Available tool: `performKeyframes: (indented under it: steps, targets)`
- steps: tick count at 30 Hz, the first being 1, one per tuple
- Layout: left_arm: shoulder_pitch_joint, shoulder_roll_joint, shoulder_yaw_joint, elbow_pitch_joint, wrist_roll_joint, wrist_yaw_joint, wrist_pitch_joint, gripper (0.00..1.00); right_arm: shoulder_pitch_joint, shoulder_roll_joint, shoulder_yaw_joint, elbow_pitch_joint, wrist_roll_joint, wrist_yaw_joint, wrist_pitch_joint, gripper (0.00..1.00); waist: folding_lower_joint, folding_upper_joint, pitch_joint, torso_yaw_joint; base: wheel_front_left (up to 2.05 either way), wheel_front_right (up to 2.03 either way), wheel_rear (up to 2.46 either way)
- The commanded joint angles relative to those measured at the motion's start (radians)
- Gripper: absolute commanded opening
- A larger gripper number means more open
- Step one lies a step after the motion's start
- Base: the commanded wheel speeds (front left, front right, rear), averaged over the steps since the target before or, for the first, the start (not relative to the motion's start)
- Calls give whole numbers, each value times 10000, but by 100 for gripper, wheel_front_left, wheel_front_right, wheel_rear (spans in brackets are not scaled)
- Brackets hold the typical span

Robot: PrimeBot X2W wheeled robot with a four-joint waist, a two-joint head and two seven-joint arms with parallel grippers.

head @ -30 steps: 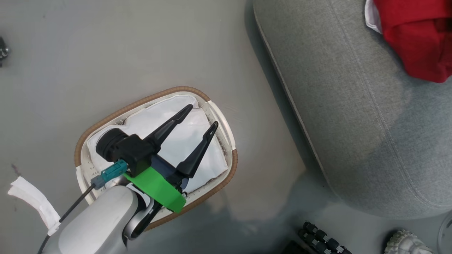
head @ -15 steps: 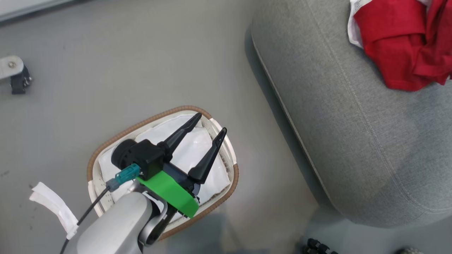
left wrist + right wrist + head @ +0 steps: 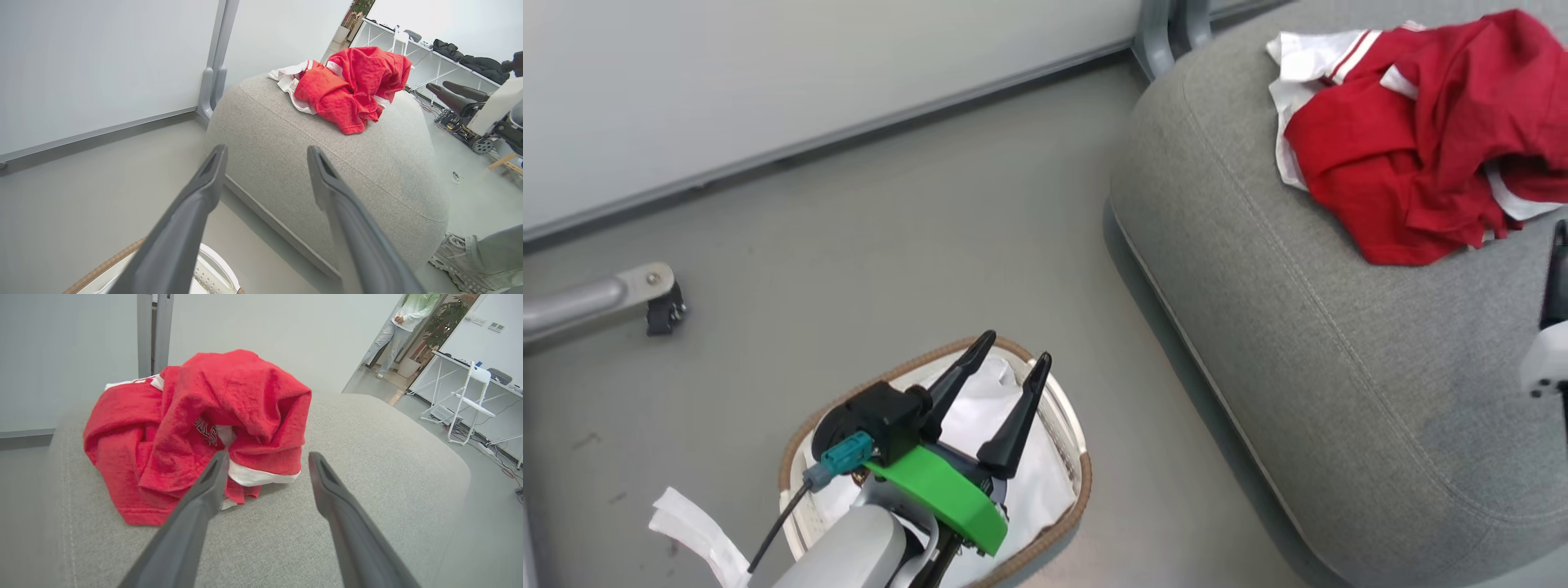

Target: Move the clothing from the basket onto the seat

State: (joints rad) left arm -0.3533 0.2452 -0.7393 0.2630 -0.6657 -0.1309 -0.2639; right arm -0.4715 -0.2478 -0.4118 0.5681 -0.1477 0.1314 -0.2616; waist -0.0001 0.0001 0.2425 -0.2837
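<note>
The red clothing [image 3: 1413, 147] with white trim lies in a crumpled pile on the grey seat [image 3: 1339, 351], toward its far end. The basket [image 3: 1070, 425] stands on the floor to the left of the seat, showing only its white liner [image 3: 988, 408]. My left gripper [image 3: 1016, 346] hovers over the basket, open and empty. In the left wrist view, the left gripper [image 3: 266, 152] points toward the seat [image 3: 327, 171] and the clothing [image 3: 347, 85]. My right gripper [image 3: 268, 455] is open just short of the clothing [image 3: 196, 428], above the seat [image 3: 367, 465], holding nothing.
A pale wall panel with a metal post [image 3: 1168, 33] runs behind the seat. A caster leg [image 3: 662, 306] is on the floor at left, and a white strip hangs on my left arm's cable. A person's shoe [image 3: 457, 257] is by the seat; another person [image 3: 404, 318] stands far off.
The head camera has tilted up, so the whole picture shifted down. The left gripper stays open over the basket. Part of the right arm now shows at the right edge.
</note>
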Motion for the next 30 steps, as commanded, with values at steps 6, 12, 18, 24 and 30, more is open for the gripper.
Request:
performKeyframes:
  steps: [6, 12, 18, 24, 30]
  targets:
    - [553, -229, 367, 141, 322, 3, -6, 100, 920, 761, 706, -1119, 737, -15, -48, 100, 1, -1, -1249, 391, 0, 0, 0]
    - [854, -321, 1088, 219, 657, 3, -7, 100, 1245, 1430, 1435, -1797, 998, -15, -48, 100, 1, -1, -1439, 728, 0, 0, 0]
    - [1204, -405, 2398, 433, 1348, 3, -6, 100, 1542, 1847, 2124, -2068, 1444, -15, -49, 100, 1, -1, -1498, 1205, 0, 0, 0]
    - [1537, -545, 3691, 745, 1955, 3, -7, 100, 1786, 1949, 2497, -2075, 1716, -15, -49, 100, 1, -1, -1522, 1744, 0, 0, 0]
    - [2011, -688, 4998, 973, 2560, 3, -6, 100, 1971, 1944, 3070, -1912, 2285, -15, -48, 100, 1, -1, -1573, 2125, 0, 0, 0]
